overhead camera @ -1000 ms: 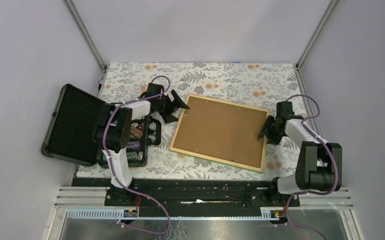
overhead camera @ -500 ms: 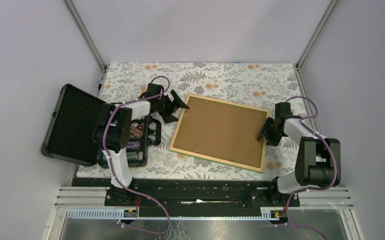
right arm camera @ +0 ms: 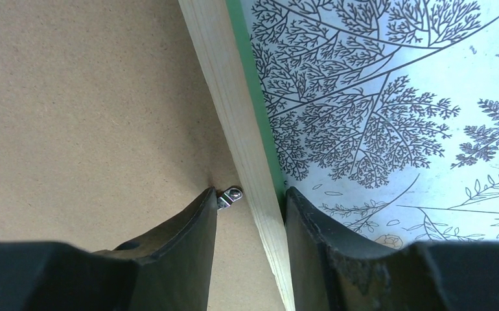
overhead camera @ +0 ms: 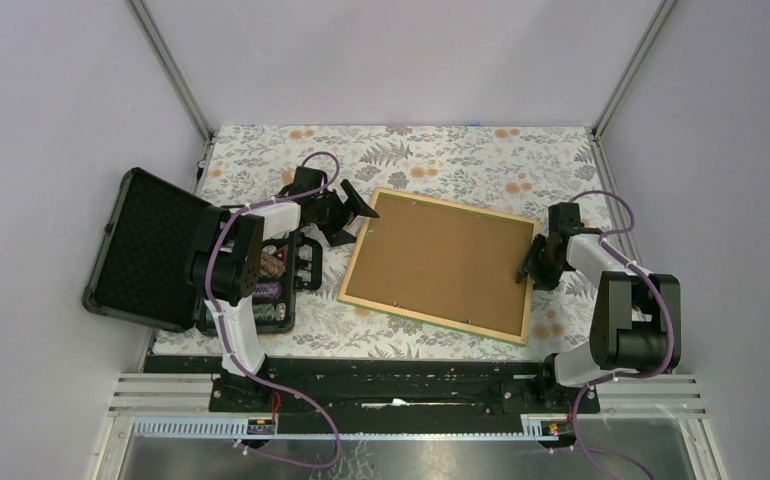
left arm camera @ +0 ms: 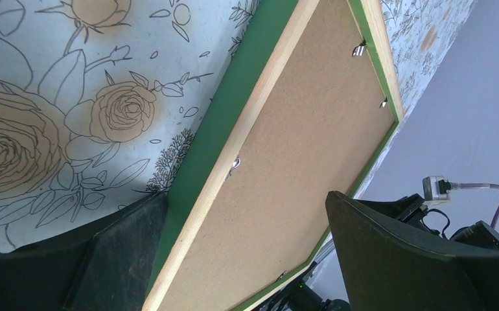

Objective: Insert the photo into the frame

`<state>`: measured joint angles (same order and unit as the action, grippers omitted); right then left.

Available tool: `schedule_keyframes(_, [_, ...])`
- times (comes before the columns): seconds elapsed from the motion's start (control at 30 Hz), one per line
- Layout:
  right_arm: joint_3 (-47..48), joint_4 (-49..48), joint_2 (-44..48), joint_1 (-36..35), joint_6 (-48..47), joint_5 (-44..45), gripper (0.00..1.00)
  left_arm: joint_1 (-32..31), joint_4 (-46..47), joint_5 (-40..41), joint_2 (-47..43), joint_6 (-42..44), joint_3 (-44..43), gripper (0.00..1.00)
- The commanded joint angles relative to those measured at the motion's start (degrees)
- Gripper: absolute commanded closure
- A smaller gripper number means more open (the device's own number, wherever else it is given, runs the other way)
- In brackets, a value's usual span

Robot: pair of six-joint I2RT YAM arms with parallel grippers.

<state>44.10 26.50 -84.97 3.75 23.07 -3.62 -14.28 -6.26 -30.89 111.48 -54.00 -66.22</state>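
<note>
From above, the frame [overhead camera: 431, 320] lies face down on the surface [overhead camera: 441, 150] — backing board [overhead camera: 441, 262] up; the photo shows nowhere (perhaps it is under the board). The left hand [overhead camera: 354, 224] gapes, released, at the frame's far-left corner, and the right hand [overhead camera: 531, 258] sits at its right rail.

Left wrist: a careless close here could skid the frame.

Right wrist: fingers straddle the rail beside a metal clip [right arm camera: 229, 194] — I cannot tell whether they clench. A hard pinch might bend the clip or tip the frame.

The surface wears a floral cloth, with plain lilac walls around.
</note>
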Motion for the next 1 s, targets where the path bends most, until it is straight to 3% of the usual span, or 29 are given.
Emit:
schedule_keyframes(0.0, [1.18,5.81,-1.54,-1.84,0.29,-0.01,0.82,-0.83,-0.48,-1.25,-0.10,-0.40,1.62,0.01])
schedule_keyframes(0.17, [2.44,7.69,-1.53,-3.44,-0.69,1.15,0.81,-0.51,-0.44,-1.27,-0.30,-0.47,1.70,0.01])
schedule_keyframes(0.27, [4.22,10.46,-1.90,-7.09,-0.49,7.64,0.81,-0.39,-0.43,-1.10,-0.39,-0.40,1.79,0.01])
schedule_keyframes(0.5, [7.62,15.74,-2.13,-7.72,-0.40,16.49,0.81,-0.22,-0.46,-1.35,-0.56,-0.53,1.88,0.01])
schedule_keyframes(0.77, [6.03,10.31,-2.61,-7.85,-1.36,12.29,0.93,-0.22,-0.15,-1.32,-0.82,-0.48,2.04,0.01])
schedule_keyframes(0.87, [6.50,10.25,-3.22,-7.80,-0.90,10.73,0.92,-0.22,0.10,-1.51,-0.74,-0.63,2.27,0.01])
schedule_keyframes(0.97, [7.67,12.06,0.06,-7.85,0.00,8.95,0.84,-0.19,0.18,-1.67,-0.74,-0.65,2.31,0.01])
